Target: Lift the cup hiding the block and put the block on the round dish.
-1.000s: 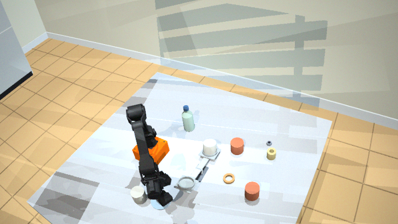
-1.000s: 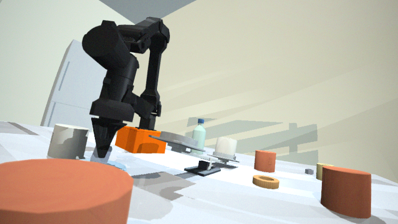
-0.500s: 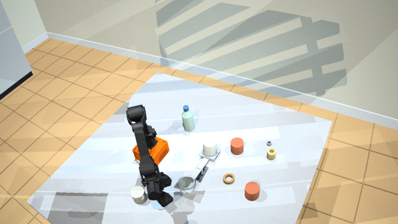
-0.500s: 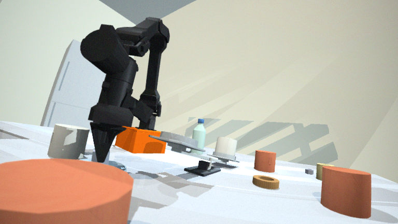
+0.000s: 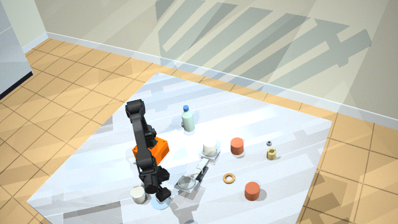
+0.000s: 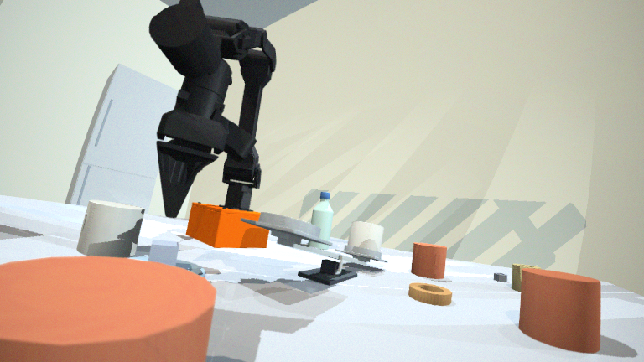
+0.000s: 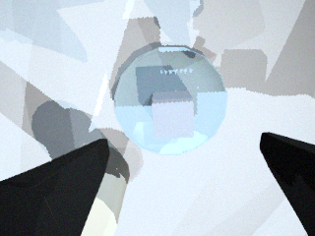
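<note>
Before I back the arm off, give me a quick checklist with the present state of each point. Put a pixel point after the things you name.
1. Block (image 6: 163,250) (image 7: 172,118) on the round dish (image 5: 160,205) (image 7: 125,115): ok.
2. Gripper (image 5: 162,199) (image 6: 173,215) (image 7: 184,144) open, fingers apart from the block: ok.
3. No cup above the dish; the lifted cup (image 5: 138,195) (image 6: 110,229) stands beside it: ok.
4. Other cup (image 5: 209,147) (image 6: 366,235) upright on its balance pan: ok.
5. Arm clear of everything: not ok, the gripper is over the dish.
</note>
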Robot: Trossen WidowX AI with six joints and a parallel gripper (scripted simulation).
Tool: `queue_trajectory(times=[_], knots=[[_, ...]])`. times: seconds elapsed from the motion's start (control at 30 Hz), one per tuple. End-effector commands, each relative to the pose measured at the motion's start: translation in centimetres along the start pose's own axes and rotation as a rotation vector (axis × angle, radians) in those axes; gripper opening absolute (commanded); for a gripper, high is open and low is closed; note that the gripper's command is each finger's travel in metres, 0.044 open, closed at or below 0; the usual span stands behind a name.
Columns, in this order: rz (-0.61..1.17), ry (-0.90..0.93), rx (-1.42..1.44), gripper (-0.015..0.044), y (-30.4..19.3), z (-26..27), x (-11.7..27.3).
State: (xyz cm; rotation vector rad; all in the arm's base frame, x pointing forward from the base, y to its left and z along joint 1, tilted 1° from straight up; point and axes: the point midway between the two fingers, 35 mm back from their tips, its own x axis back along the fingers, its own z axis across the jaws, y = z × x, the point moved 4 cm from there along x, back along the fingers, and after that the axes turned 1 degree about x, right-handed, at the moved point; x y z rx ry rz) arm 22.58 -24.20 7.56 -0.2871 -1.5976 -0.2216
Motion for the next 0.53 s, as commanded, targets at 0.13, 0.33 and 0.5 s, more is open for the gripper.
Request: queue_trajectory(times=[0.13, 0.33, 0.5], knots=[[-0.001, 0.001, 0.000, 0.0440, 0.1, 0.3, 4.8], [0.000, 0.000, 0.000, 0.0440, 0.2, 0.3, 5.1], [0.000, 0.000, 0.000, 0.0440, 0.2, 0.3, 5.1]])
